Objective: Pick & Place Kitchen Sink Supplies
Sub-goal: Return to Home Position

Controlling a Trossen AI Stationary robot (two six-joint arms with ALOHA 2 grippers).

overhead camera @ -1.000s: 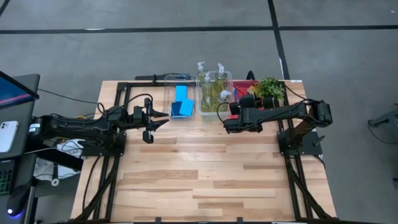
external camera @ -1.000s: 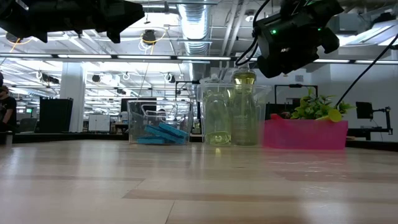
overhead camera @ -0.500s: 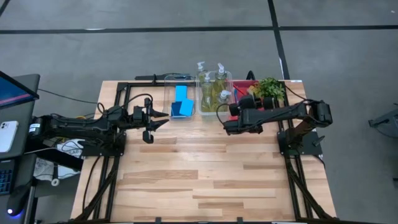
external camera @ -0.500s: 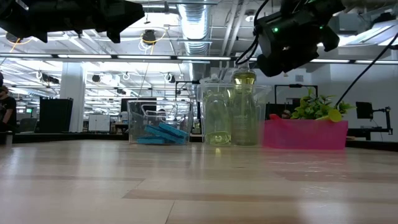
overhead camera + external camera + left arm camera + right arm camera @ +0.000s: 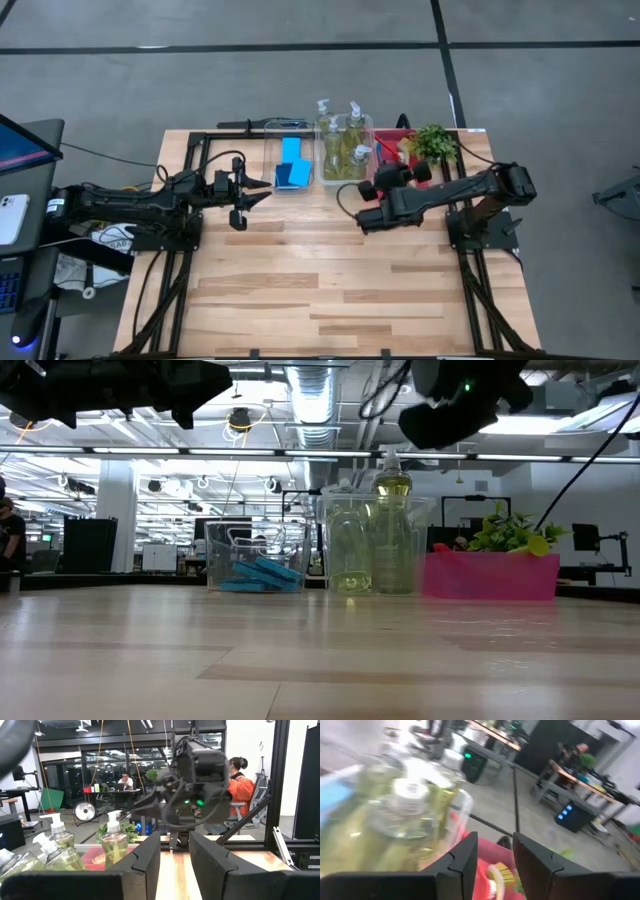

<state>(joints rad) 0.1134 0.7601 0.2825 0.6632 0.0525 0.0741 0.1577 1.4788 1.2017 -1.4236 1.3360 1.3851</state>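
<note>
Flat blue rectangular sponges (image 5: pixel 291 165), clear pump bottles of yellow-green liquid (image 5: pixel 340 142) and a yellow-green bristled brush (image 5: pixel 498 875) rest along the wooden surface's (image 5: pixel 330 290) far edge. With nothing loose, the left tool (image 5: pixel 258 188) and right tool (image 5: pixel 495 839) hang parted and empty.

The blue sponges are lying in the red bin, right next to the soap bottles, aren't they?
Not quite. The blue sponges lie in a clear bin, not in the red bin. That clear bin does stand right next to the soap bottles, on the side away from the red bin. The high view shows it best.
</note>
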